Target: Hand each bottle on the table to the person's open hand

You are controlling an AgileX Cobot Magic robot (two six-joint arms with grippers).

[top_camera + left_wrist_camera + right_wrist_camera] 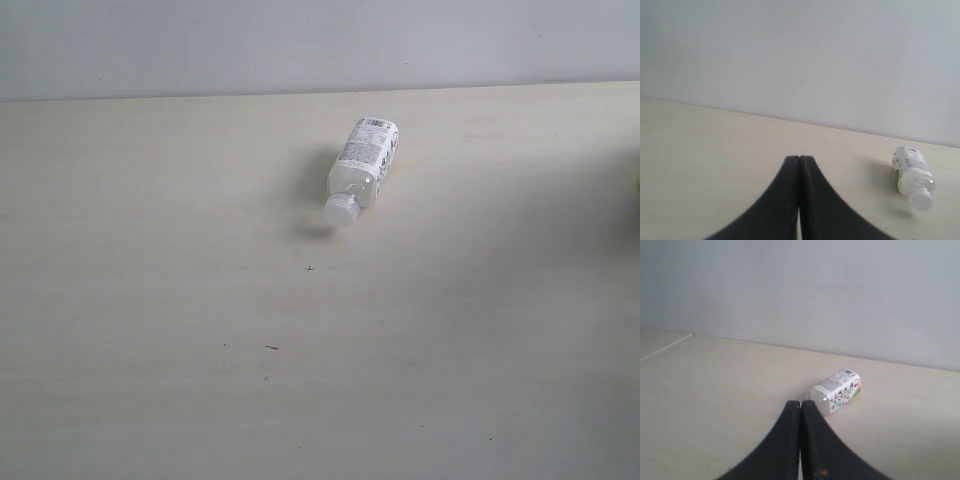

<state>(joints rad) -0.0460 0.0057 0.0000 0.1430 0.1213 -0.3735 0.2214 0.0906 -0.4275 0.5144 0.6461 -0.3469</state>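
From my station, both arms read the same. The left pincer [799, 159] has its two black fingers pressed flat together, only a hairline seam between them, clamped on nothing but each other. The right pincer [800, 403] is likewise drawn fully together, tip against tip. Both hover above the pale surface [150, 300] without touching any object.

One bottle [360, 168] is in sight: the one with the white-and-green label and the white cap [340, 211]. It lies on its side towards the back of the surface, not far from the grey wall [300, 40]. In the exterior view its base points at the wall and its cap points back towards the near edge, slightly to the left, with bare surface all round it.

Through the left wrist camera the bottle sits well off to one side of the closed fingers. Through the right wrist camera it lies beyond the fingertips and almost in line with them. The tips look close to it there, but the exterior view shows nothing in contact with it. A few tiny dark specks dot the surface nearer the front.
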